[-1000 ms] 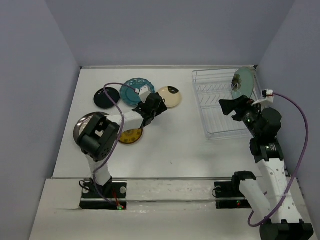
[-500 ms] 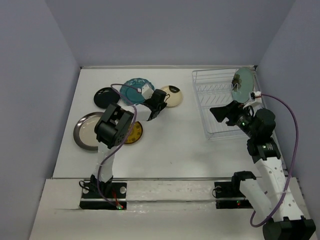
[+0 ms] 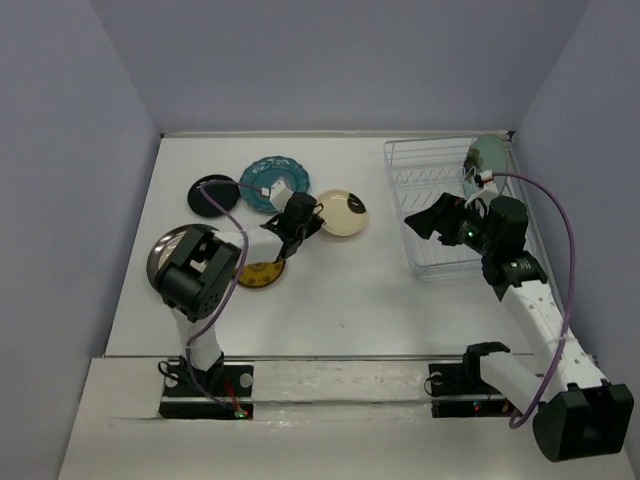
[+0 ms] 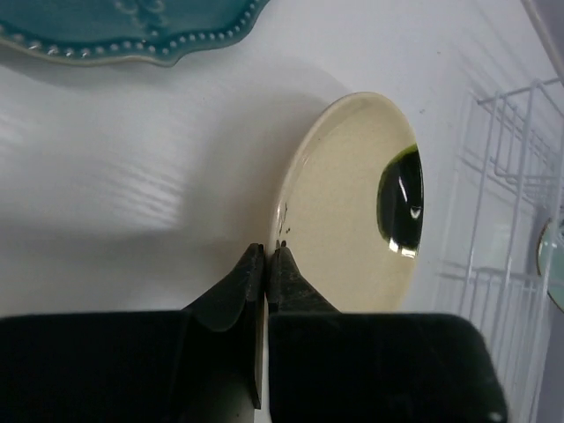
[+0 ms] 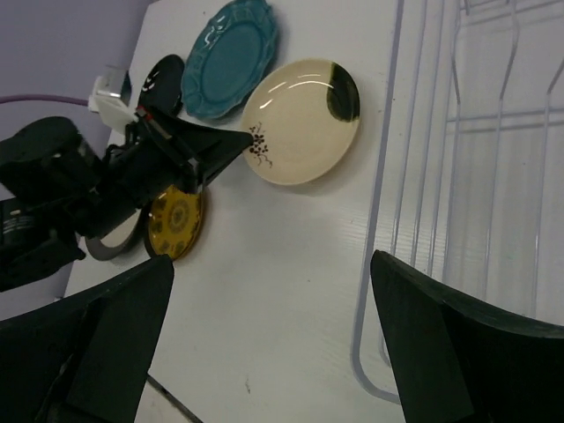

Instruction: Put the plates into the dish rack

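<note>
left claw clenched on cream plate rim (edge pinch likely for tipping it upright) | right claw hung released at dish rack edge

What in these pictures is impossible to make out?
Silver plate: top view, the left arm covers much of it.
Teal plate: left wrist view, cut off at the top edge.
Cream plate: left wrist view, the shut left gripper hides whether its rim is pinched.
</note>
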`<state>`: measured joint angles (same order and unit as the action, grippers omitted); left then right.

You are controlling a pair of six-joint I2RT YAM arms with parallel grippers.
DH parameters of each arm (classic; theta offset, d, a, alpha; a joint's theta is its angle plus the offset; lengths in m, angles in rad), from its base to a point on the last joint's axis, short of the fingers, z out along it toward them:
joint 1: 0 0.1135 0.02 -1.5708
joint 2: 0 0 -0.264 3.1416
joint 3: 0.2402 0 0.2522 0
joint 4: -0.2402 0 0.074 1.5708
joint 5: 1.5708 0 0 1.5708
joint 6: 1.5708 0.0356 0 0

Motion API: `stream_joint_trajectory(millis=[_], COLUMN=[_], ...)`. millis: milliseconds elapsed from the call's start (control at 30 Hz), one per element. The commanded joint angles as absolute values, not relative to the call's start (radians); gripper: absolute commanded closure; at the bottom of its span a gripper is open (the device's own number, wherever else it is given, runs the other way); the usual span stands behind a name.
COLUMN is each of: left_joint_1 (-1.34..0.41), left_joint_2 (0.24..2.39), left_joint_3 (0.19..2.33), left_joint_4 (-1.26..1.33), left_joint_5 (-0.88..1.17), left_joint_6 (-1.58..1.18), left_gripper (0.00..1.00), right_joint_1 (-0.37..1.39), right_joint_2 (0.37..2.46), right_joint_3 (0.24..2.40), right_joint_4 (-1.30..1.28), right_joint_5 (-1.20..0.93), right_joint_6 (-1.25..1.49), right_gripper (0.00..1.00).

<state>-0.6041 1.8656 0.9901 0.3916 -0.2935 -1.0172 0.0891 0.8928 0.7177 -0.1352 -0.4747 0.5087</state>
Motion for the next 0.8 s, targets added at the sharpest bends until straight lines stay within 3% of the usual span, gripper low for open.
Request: stream_joint_trajectory(millis=[0, 233, 600, 700, 733, 767], left_joint_1=[-0.626, -0.626, -0.624, -0.624, -0.626, -0.624], left_joint_2=[1.599, 1.177, 0.907, 0.858, 0.832, 0.821], left_joint_3=[0.852, 0.629, 0.514, 0.523, 0.526, 0.532], left_joint_4=[0.469, 0.469, 0.417, 0.399, 0.385, 0.376], left_joint_5=[-0.307, -0.186, -0.005, 0.046, 0.057, 0.061], left_joint_6=[-0.936, -0.838, -0.798, -0.77, -0.759, -0.755], left_gripper=[0.94, 0.94, 0.94, 0.94, 0.94, 0.93], right_joint_1=[0.181, 0.348, 0.476, 0.476, 0.476, 0.476], right_joint_2=[0.951, 1.086, 1.253, 1.288, 1.298, 1.301], right_joint_3=[0.81, 0.871, 0.973, 0.98, 0.982, 0.983], right_joint_4=[-0.129, -0.078, 0.024, 0.049, 0.06, 0.069], right_joint_5=[-0.459, -0.416, -0.466, -0.502, -0.527, -0.543], right_joint_6=[0.472, 0.506, 0.59, 0.618, 0.632, 0.64], right_gripper=[0.0, 0.0, 0.0, 0.14, 0.4, 0.57])
